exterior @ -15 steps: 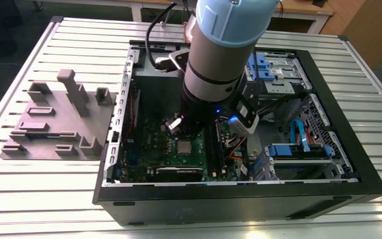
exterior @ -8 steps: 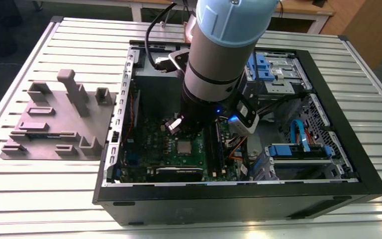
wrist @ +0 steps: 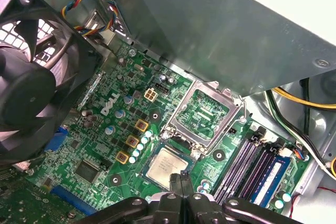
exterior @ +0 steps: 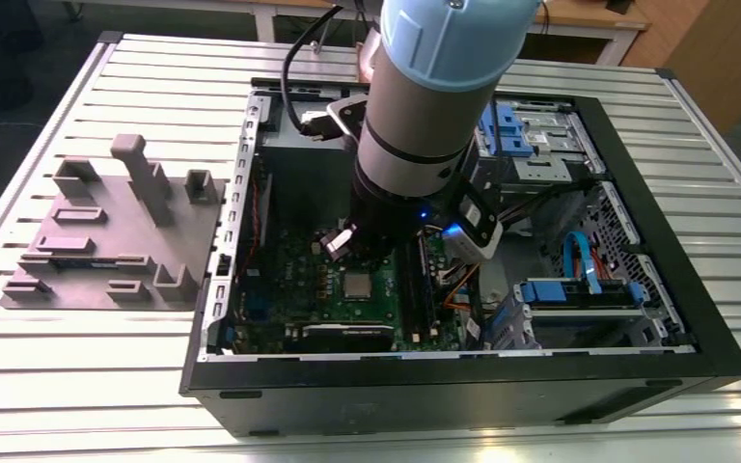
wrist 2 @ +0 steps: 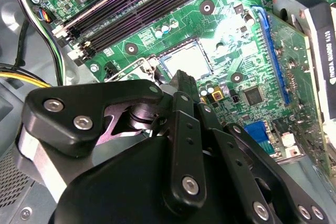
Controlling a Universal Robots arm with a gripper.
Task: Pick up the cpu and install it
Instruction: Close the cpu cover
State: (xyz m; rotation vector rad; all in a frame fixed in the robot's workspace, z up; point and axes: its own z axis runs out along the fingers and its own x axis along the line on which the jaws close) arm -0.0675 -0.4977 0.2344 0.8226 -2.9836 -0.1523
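The cpu [wrist: 166, 164] is a flat silver square lying in the socket of the green motherboard [wrist: 105, 145]. It also shows in the exterior view, where the cpu [exterior: 359, 284] lies below the arm [exterior: 428, 125], and the second wrist view has the cpu [wrist 2: 186, 59] too. Beside it the socket's hinged metal frame [wrist: 207, 109] stands swung open. My gripper [wrist: 181, 178] hangs just above the chip's near edge, its two black fingers pressed together with nothing between them. The gripper [wrist 2: 183, 78] tip is seen from behind in the second wrist view.
The open computer case [exterior: 216, 318] walls in the board. A black fan [wrist: 29, 82], a grey metal box [wrist: 220, 30], memory slots [wrist: 252, 163] and a graphics card [wrist 2: 315, 45] surround the socket. A grey block tray [exterior: 107, 241] lies at the exterior view's left.
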